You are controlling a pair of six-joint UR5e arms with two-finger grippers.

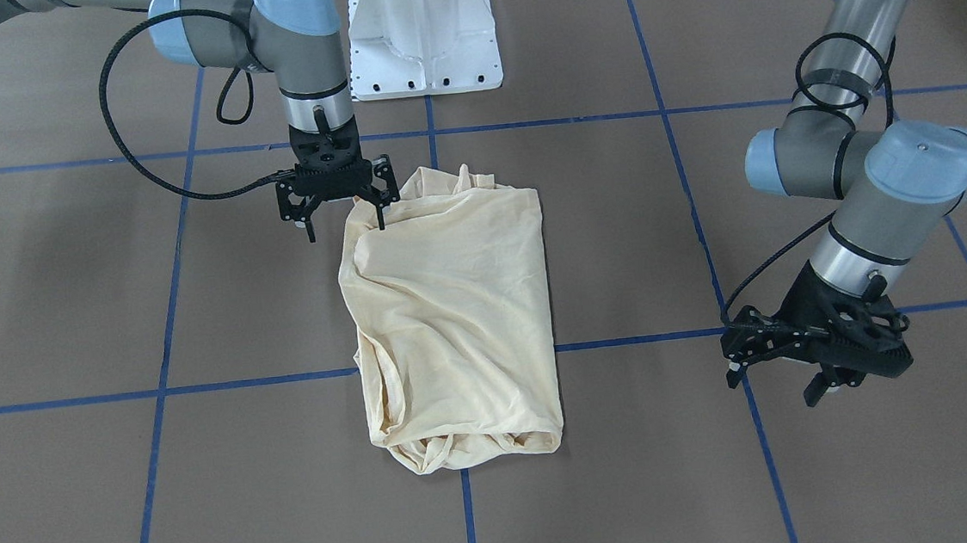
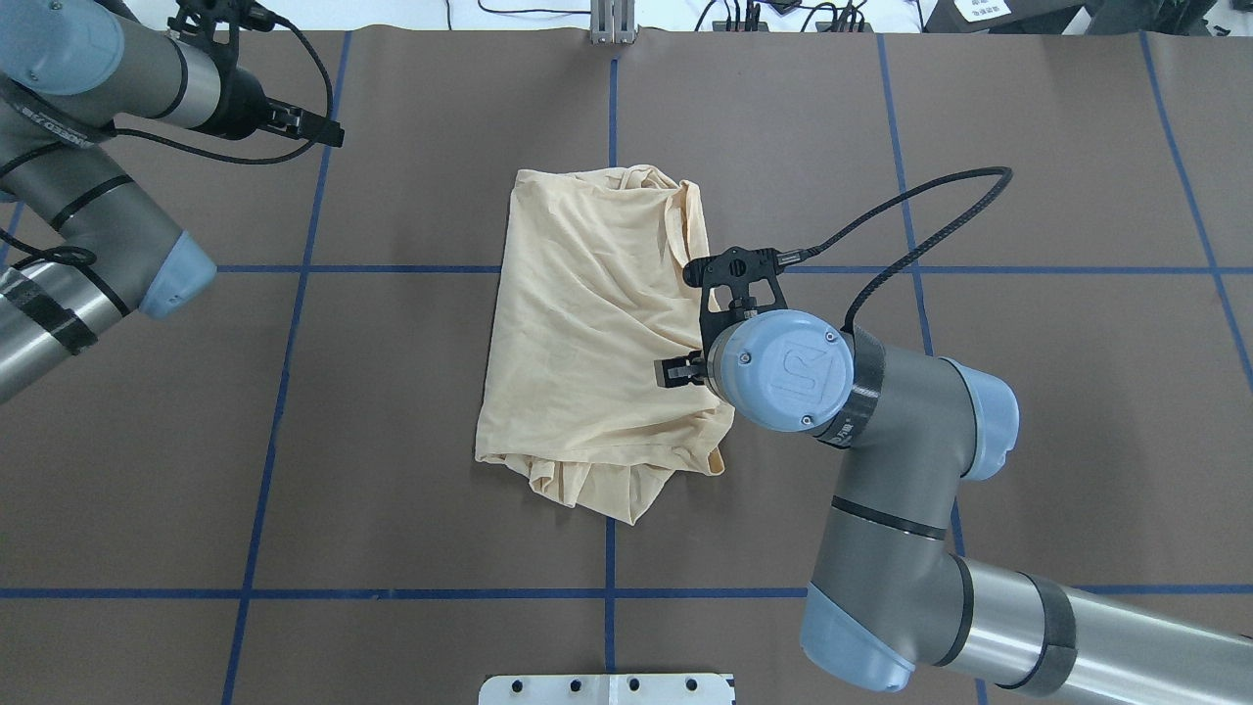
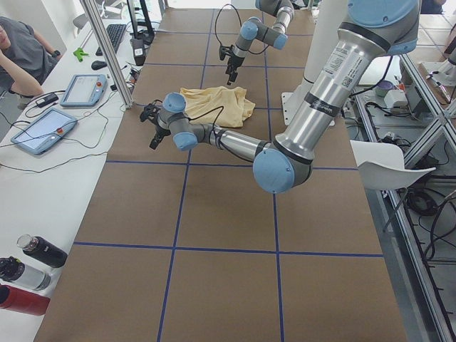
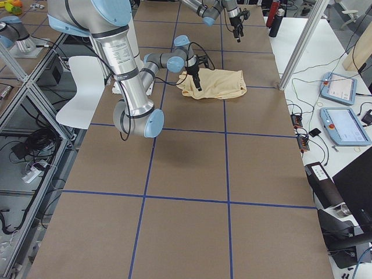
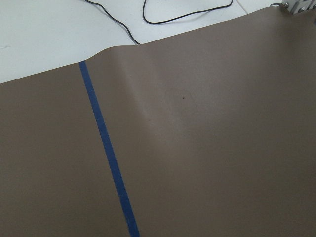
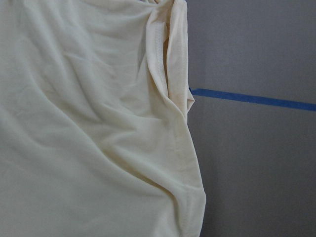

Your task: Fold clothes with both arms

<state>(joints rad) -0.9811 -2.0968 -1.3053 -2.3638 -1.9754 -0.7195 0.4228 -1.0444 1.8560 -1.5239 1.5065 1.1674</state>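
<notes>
The clothes are one cream-yellow shirt [image 1: 452,308], folded into a rough, wrinkled rectangle at the table's middle [image 2: 587,333]. No print shows. My right gripper [image 1: 344,222] stands open, pointing down at the shirt's corner nearest the robot base; one fingertip [image 1: 382,217] is above the cloth edge and the other is over bare table. The right wrist view is filled by the shirt [image 6: 89,123] and its hemmed edge. My left gripper [image 1: 773,387] hangs open and empty above bare table, well off to the shirt's side. The left wrist view holds mostly the table mat [image 5: 207,148].
Blue tape lines [image 1: 456,360] grid the brown mat. The white pedestal base [image 1: 424,43] stands behind the shirt. A side bench carries teach pendants [image 3: 43,132] and bottles [image 3: 28,274], with a person [image 3: 18,53] beside it and a metal post [image 3: 107,50] at the table's edge.
</notes>
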